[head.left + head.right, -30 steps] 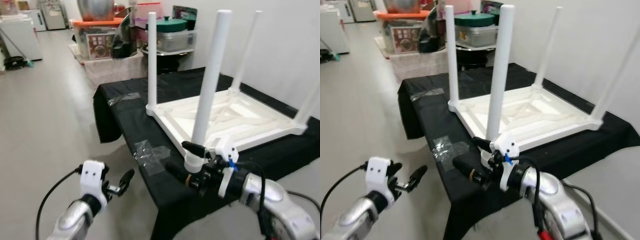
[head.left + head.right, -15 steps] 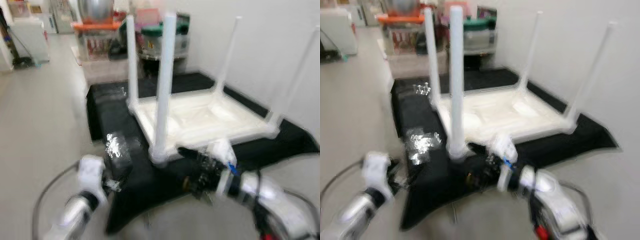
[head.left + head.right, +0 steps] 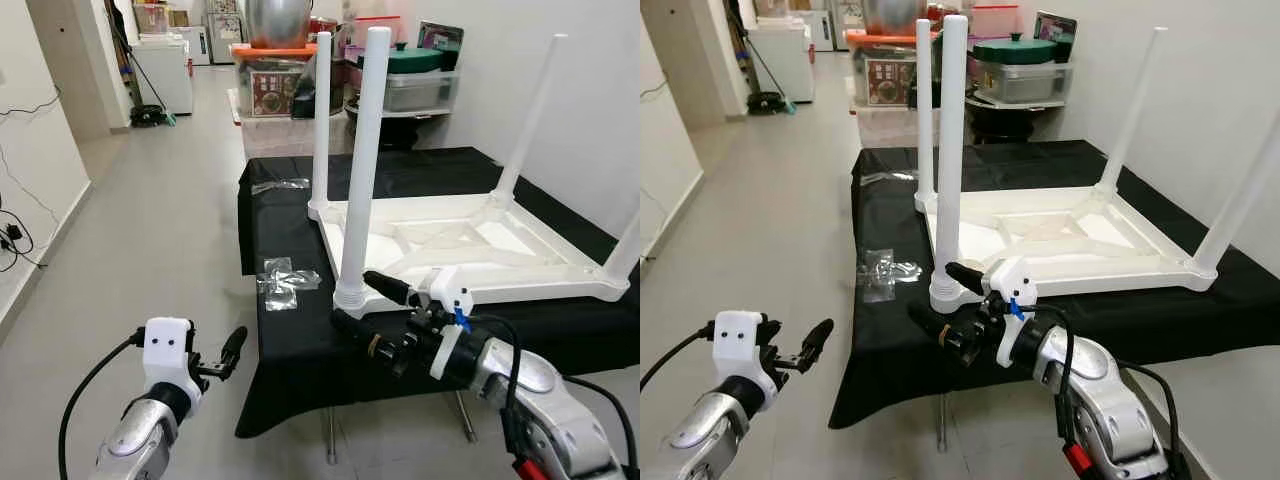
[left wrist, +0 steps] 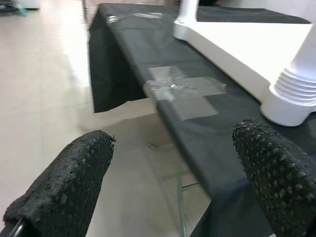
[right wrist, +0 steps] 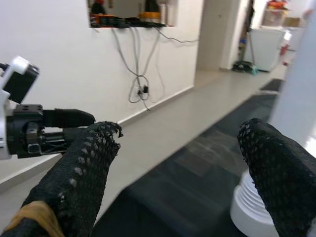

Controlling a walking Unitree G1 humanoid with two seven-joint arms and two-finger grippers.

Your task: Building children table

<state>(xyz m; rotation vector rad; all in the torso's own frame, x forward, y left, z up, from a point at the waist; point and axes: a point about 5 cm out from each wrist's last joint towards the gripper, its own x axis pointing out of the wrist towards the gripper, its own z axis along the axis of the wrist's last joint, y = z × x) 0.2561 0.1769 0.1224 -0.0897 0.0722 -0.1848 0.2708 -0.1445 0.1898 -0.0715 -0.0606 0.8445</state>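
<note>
Four white plastic legs stand on the upturned white children's table (image 3: 470, 240) atop the black-draped bench (image 3: 290, 330). Since a second ago the right gripper (image 3: 372, 305) has released the nearest leg (image 3: 362, 170), jaws wide beside its base; the left gripper (image 3: 232, 350) hangs open off the bench, suggesting assembly is nearly finished.

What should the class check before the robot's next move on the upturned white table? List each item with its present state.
1. All four legs upright on the upturned table: ok.
2. Right gripper open beside the near leg, gripping nothing: ok.
3. Left gripper open, off the table edge over the floor: ok.
4. Near leg's ribbed base fully tightened: cannot tell.
5. Clear tape lies apart from the leg base: ok.
</note>
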